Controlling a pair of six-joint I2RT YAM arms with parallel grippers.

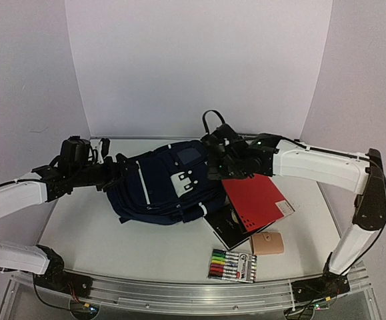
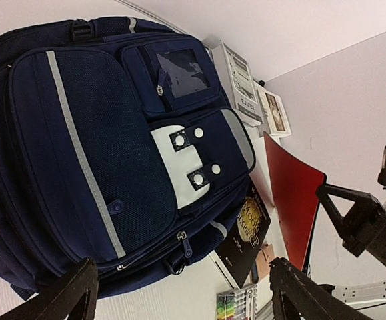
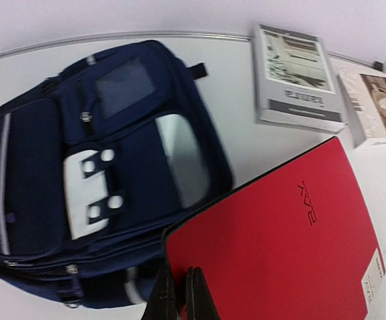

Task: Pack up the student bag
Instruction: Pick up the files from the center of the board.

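At mid-table, between the two arms: backpack [image 1: 159, 187], flat on its back, front pockets facing up. Zips closed as far as the left wrist view shows, with no opening to be seen.

At its right side: right gripper [image 3: 179, 293], fingers pressed together on the far left corner of a red notebook [image 3: 273, 233]. Notebook tilted up off the table, low edge close against the backpack, not inside.

At its left side: left gripper [image 2: 183, 270], fingers spread wide with nothing between them. Hangs just off the backpack's lower end; contact not evident.

Loose on the table, right of the backpack: black book [image 1: 229, 227] partly under the notebook, tan pouch [image 1: 270, 243], pack of markers [image 1: 233, 265]. Near the back wall: grey box [image 3: 296, 73] and white box [image 3: 376, 107], side by side.

Progress, as a judgement: early. Nothing seen inside the backpack, and only the first item in hand. Left to do: open a compartment, get the notebook in, then book, pouch, markers and perhaps the boxes, then zip up.
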